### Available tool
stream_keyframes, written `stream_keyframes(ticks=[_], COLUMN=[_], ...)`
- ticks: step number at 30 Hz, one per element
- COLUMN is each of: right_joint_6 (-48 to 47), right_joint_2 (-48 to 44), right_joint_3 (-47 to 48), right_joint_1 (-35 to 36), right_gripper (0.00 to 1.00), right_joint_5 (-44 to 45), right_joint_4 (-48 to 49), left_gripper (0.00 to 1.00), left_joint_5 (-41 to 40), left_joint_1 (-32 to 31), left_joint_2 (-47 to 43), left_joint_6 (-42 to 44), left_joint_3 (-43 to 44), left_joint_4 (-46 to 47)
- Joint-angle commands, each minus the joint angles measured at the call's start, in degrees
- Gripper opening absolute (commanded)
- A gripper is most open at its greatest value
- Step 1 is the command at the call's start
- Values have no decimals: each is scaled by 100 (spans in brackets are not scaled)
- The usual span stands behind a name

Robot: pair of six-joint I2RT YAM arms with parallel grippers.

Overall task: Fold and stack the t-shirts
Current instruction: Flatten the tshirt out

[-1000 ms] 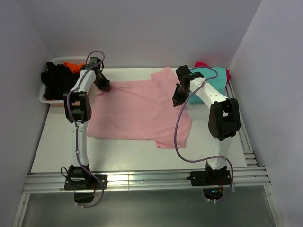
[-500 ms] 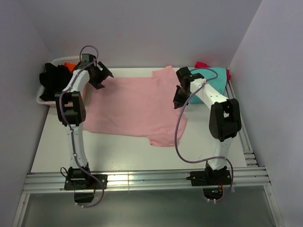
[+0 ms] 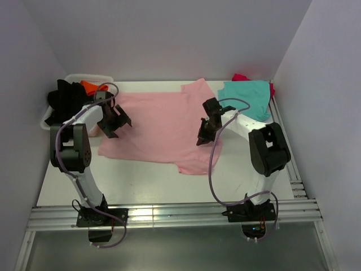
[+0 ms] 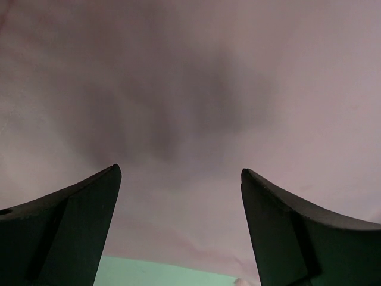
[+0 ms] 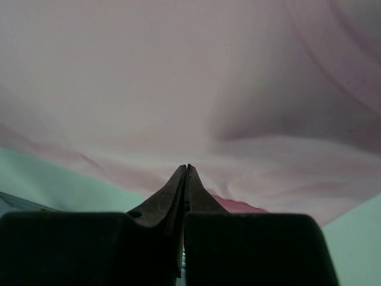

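Observation:
The light pink t-shirt (image 3: 158,127) lies spread flat across the middle of the table. My left gripper (image 3: 115,121) hovers over its left edge, jaws wide open and nothing between them; the left wrist view shows mostly pink cloth (image 4: 190,89) beyond the gripper (image 4: 178,170). My right gripper (image 3: 202,138) is shut, its tips just above the shirt's right part. In the right wrist view the gripper (image 5: 187,167) meets against rumpled pink cloth (image 5: 178,71), with no cloth visible between the tips. A teal t-shirt (image 3: 248,96) lies folded at the back right on a magenta one (image 3: 241,77).
A white basket (image 3: 93,77) stands at the back left corner, with a black t-shirt (image 3: 65,99) and an orange one (image 3: 90,86) in it. Walls close in the table on the left, back and right.
My left gripper opened, let go of the pink shirt's back left corner and came toward the near side. The right gripper slid nearer and leftward, staying shut; the shirt's right side shifted slightly.

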Motion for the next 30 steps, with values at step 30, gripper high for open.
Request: stream_keyframes(ticks=[30], right_joint_6=[397], right_joint_2=[-1080], right_joint_3=[-2603], right_joint_1=[-735], right_gripper=[0], right_joint_5=[269], right_joint_4=[724], left_gripper=[86], left_joint_5=[4], left_joint_1=[-542], left_joint_2=[-1], left_joint_6=[64], left_joint_3=[450], left_joint_4=[-655])
